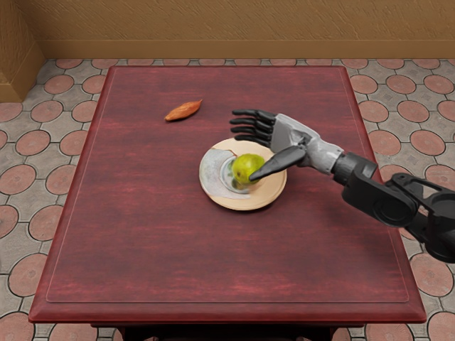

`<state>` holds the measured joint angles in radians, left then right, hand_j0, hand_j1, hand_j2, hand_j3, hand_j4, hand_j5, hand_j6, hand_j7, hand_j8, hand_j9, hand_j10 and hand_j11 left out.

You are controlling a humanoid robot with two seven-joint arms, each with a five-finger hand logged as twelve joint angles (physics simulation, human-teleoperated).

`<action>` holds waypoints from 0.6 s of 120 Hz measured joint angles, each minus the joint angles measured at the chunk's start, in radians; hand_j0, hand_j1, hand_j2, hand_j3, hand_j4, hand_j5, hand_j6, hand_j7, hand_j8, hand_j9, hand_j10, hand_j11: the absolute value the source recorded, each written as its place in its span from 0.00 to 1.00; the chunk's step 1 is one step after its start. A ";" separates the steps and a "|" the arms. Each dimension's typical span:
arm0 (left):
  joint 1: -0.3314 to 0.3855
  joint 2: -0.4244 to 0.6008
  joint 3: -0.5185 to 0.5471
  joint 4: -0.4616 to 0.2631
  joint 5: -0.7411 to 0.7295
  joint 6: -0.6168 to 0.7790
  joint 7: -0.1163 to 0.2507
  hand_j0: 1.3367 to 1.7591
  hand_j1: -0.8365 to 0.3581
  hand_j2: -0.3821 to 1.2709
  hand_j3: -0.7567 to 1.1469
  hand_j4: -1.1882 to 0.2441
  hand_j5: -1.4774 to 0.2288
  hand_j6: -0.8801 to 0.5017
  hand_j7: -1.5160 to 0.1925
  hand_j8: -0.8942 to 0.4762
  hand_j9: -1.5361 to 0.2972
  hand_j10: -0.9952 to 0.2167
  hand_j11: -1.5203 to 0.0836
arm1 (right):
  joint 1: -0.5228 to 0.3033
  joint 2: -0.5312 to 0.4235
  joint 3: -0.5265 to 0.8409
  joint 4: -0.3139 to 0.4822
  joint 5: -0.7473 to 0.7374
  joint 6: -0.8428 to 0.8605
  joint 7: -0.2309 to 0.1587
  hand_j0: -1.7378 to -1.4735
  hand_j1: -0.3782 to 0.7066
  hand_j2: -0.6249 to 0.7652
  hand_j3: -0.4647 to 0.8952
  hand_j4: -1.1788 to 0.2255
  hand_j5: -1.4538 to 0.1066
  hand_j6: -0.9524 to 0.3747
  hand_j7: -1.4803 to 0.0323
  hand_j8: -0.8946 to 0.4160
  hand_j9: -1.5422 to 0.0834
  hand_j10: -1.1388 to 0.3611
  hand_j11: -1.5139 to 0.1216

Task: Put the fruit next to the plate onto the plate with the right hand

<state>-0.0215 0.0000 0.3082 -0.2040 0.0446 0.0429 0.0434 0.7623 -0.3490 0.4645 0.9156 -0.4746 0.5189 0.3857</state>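
Pear (pixel 245 168) sits on the plate (pixel 267 195), clear of its rim; right robot hand (pixel 279 135) spread, gripping nothing.

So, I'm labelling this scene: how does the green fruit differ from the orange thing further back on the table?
The green fruit is rounded and yellow-green; the orange item is slim, pointed, orange-brown. The green fruit sits on the plate; the orange item lies on the bare table, apart from it. The right hand, fingers spread, is at the green fruit, not the orange item. Both are smaller than the plate.
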 joint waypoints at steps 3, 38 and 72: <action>0.000 0.000 0.000 0.000 0.000 0.000 0.000 0.76 0.99 0.23 0.40 0.83 0.87 0.64 0.89 0.65 0.84 0.82 0.95 | 0.000 -0.009 0.010 0.000 0.001 0.020 -0.001 0.30 0.21 0.53 0.34 0.67 0.73 0.54 0.77 0.53 0.76 0.66 0.74; 0.000 0.000 0.000 0.000 0.000 0.000 0.000 0.76 0.99 0.23 0.40 0.83 0.87 0.64 0.89 0.65 0.84 0.82 0.95 | -0.005 -0.145 0.047 0.001 0.003 0.087 -0.008 0.30 0.09 0.47 0.34 0.78 0.86 0.66 0.91 0.63 0.89 0.72 0.86; -0.004 0.000 -0.003 -0.005 0.000 0.000 0.000 0.76 0.99 0.23 0.40 0.83 0.87 0.64 0.89 0.65 0.84 0.82 0.95 | -0.009 -0.294 0.052 -0.003 0.003 0.091 -0.014 0.30 0.07 0.45 0.34 0.81 0.90 0.69 0.94 0.65 0.92 0.74 0.89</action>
<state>-0.0253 0.0000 0.3053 -0.2091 0.0449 0.0426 0.0438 0.7538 -0.6426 0.5164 0.9129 -0.4717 0.6103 0.3715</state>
